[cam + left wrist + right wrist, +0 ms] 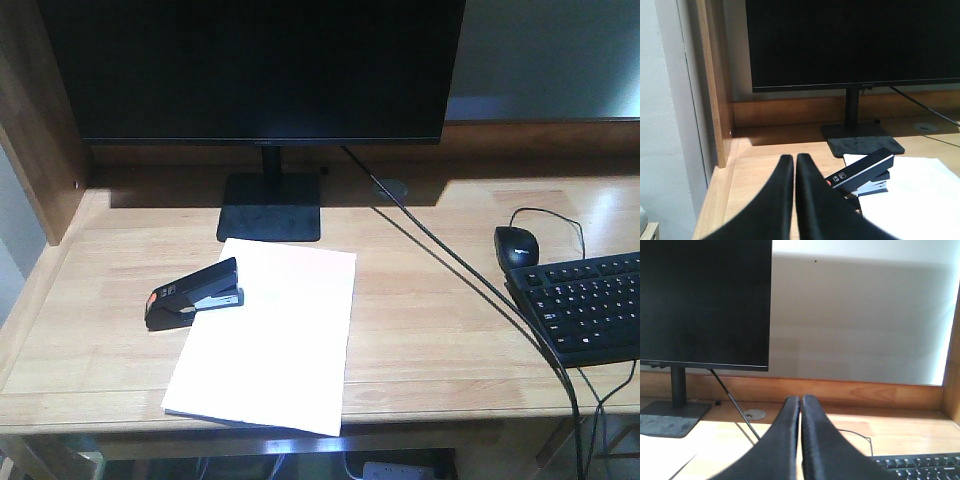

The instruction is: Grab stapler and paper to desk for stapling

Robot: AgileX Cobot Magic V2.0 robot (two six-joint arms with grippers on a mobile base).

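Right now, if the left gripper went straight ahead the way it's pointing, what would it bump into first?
Probably the wooden back ledge under the monitor. The left gripper points left of the stapler, though depth is unclear.

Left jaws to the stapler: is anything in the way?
Nothing visible. In the left wrist view the left gripper, jaws shut and empty, points past bare desk to the stapler, which rests on the paper's corner.

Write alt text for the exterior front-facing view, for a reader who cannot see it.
A black stapler sits over the left edge of a white paper on a light-wood desk, in front of a dark monitor on its stand. A black mouse and keyboard lie at the right; no gripper shows here.
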